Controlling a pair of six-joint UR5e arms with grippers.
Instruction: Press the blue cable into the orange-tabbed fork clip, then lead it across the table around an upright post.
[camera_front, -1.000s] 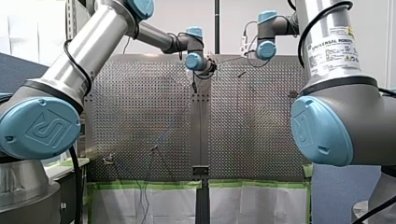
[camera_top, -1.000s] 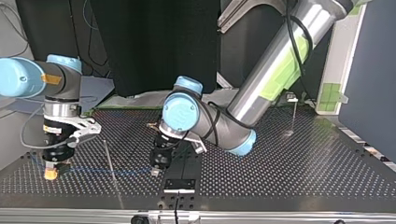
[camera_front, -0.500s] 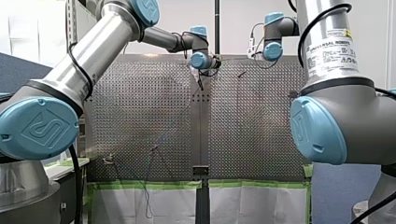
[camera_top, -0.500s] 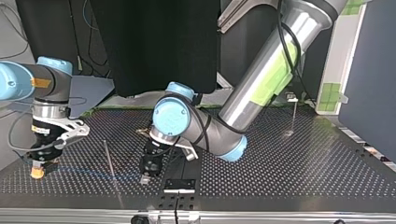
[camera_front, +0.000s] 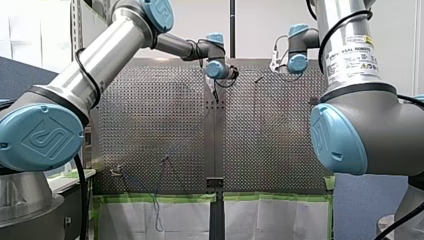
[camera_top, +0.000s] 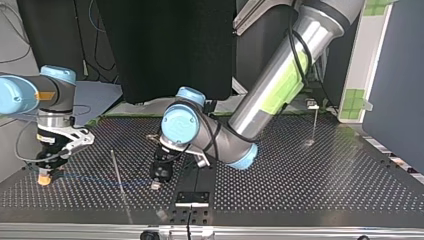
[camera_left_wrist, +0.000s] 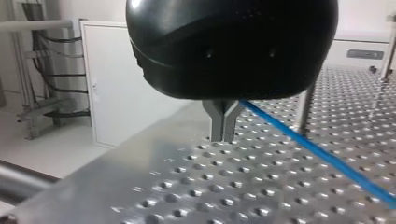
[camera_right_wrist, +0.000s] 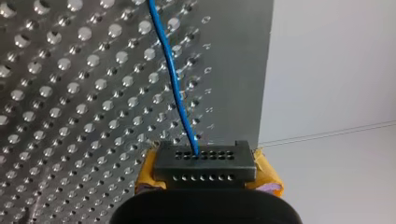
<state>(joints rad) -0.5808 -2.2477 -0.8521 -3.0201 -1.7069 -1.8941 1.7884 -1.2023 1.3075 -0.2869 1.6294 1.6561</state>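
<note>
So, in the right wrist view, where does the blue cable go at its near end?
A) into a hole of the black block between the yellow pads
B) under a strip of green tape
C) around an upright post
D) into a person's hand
A: the blue cable runs over the perforated table and enters a hole in the black block, which sits between the yellow pads of my right end effector.

A white label (camera_front: 348, 52) at the front view's two o'clock, wrapped round my right arm (camera_front: 360, 100), reads "UNIVERSAL ROBOTS", its smaller print illegible, while my left arm's blue joint cap (camera_front: 45, 137) at eight o'clock bears an embossed "UR" mark.
</note>
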